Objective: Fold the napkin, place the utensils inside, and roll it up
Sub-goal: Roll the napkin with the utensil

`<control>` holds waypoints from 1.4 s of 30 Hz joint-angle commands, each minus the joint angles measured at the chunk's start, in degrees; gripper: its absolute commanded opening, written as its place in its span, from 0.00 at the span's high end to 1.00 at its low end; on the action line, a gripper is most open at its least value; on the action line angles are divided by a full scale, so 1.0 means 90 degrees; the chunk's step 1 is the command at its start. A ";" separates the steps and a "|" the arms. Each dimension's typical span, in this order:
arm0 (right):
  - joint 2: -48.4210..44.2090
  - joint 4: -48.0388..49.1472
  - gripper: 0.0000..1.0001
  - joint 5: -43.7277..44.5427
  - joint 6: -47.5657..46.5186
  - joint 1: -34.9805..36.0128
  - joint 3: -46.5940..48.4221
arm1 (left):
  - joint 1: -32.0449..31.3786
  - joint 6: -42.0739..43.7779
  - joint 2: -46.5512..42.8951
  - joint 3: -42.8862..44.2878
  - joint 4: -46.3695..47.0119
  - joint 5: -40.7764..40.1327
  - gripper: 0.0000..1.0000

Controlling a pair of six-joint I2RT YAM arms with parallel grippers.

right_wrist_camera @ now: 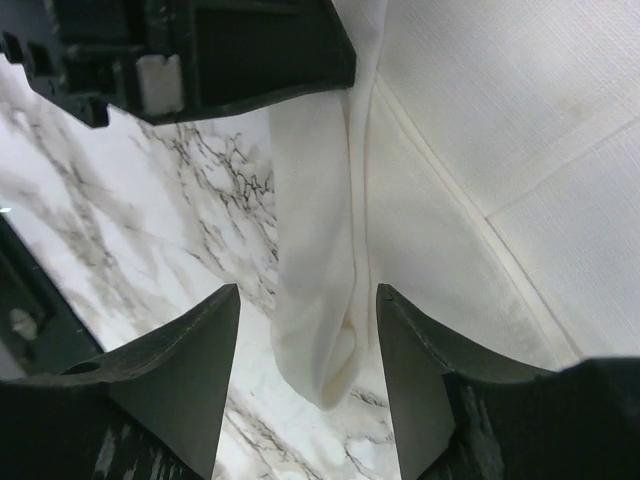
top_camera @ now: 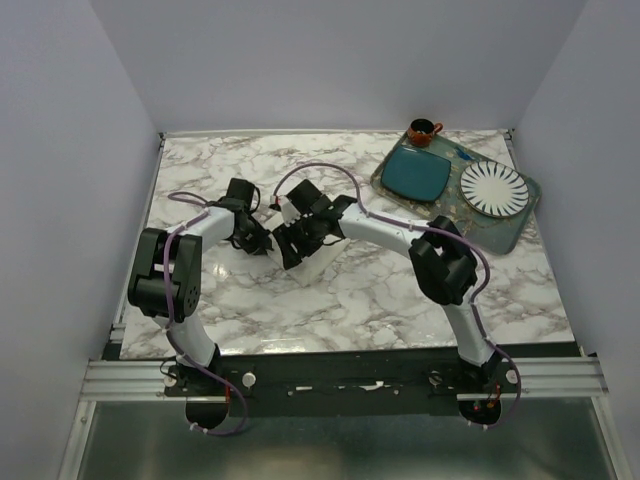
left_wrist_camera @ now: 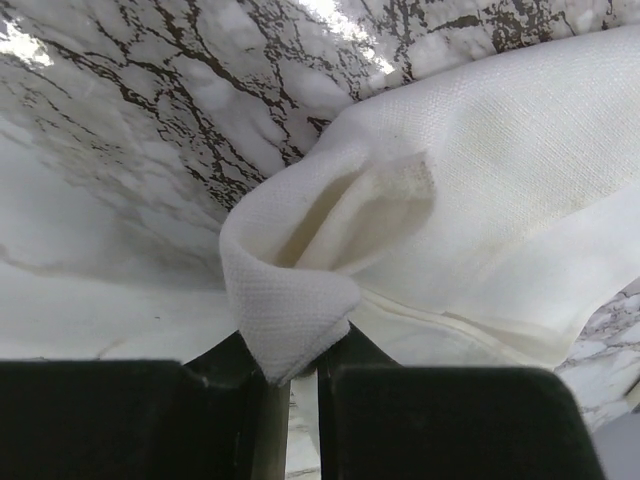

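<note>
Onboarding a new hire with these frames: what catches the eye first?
Both arms meet mid-table on the cream napkin: the left gripper pinches a folded corner, while the right gripper stands open astride a fold of it. At the far right, a tray holds a teal plate and a white ribbed plate.

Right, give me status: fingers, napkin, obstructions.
Left fingers shut on napkin fold. Right fingers open, straddling napkin's rolled edge. Tray far right, away from the fingers.
</note>
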 commanded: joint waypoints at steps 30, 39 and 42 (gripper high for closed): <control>0.0268 0.1818 0.51 0.3463 -0.0998 0.1355 -0.1011 | 0.0192 -0.0543 -0.0081 -0.0308 -0.0758 0.0415 1.00; 0.0151 0.1876 0.99 0.1499 -0.0510 0.0800 -0.1343 | 0.0280 -0.0065 -0.0286 -0.0337 -0.0631 0.0260 1.00; 0.0384 0.1876 0.99 -0.0130 -0.0159 0.0449 -0.1295 | 0.0280 0.0345 -0.0744 -0.0464 -0.0290 -0.0033 0.65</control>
